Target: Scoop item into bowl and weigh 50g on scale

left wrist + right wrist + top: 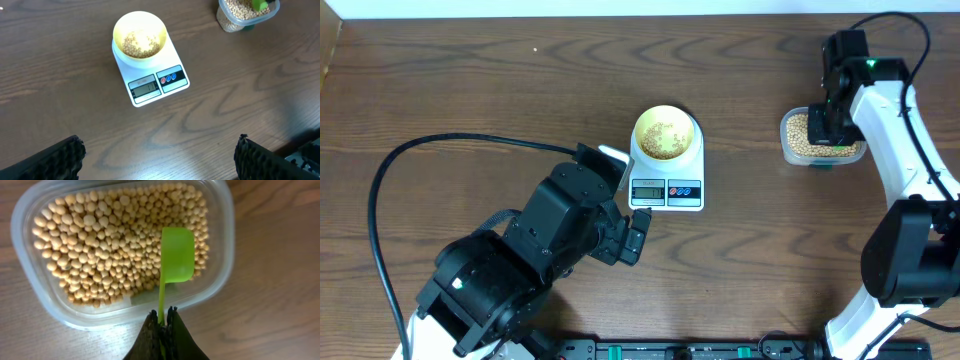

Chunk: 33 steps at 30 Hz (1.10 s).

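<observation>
The pale yellow bowl (pixel 667 134) stands on the white scale (pixel 667 189) at the table's middle, with tan beans (pixel 141 44) in it. It also shows in the left wrist view (pixel 139 30), where the scale (pixel 150 85) is seen with its display. My right gripper (pixel 163 314) is shut on the handle of a green scoop (pixel 176 255), whose empty-looking cup lies over the beans (pixel 100 245) in the clear tub (pixel 220 250). In the overhead view the right gripper (pixel 830 135) is over the tub (pixel 795 138). My left gripper (pixel 160 155) is open and empty, near the scale's front.
The left arm (pixel 545 250) fills the lower left of the overhead view, with its black cable looping to the left. The right arm (pixel 905 150) runs down the right edge. A rail lies along the table's front edge.
</observation>
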Each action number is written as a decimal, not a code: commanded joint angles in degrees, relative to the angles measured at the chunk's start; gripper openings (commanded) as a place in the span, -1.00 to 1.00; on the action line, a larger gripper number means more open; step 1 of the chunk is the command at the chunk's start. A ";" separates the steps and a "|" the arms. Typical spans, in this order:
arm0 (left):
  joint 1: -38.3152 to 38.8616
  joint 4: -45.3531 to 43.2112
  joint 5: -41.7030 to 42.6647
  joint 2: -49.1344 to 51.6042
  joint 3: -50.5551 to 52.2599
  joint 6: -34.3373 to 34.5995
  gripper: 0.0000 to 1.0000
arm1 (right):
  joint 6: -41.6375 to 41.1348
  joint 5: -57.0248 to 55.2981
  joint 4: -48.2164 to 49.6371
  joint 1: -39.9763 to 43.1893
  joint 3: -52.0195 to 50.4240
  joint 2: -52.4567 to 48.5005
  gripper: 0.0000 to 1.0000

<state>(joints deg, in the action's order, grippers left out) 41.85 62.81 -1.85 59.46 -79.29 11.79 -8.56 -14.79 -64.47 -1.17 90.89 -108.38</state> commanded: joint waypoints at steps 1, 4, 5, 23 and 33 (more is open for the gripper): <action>0.02 0.15 -0.11 -0.37 -0.94 -0.74 0.96 | -0.83 1.57 2.12 0.33 -3.06 -0.28 -0.98; 0.02 0.15 -0.11 -0.37 -0.94 -0.74 0.96 | -0.83 6.62 3.58 1.01 -4.59 -0.31 -0.98; 0.02 0.15 -0.13 -0.37 -0.94 -0.74 0.96 | -0.83 8.55 3.87 1.46 -4.87 -0.31 -0.98; 0.02 0.15 -0.11 -0.37 -0.94 -0.74 0.96 | 7.02 46.31 4.39 18.71 -5.66 -0.37 -0.98; 0.02 0.15 -0.11 -0.37 -0.94 -0.74 0.96 | 8.66 52.98 7.04 22.53 -10.93 -0.50 -0.98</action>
<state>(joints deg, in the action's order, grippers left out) 41.85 62.83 -1.85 59.46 -79.29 11.79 -1.67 32.71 -58.24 20.84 82.35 -108.38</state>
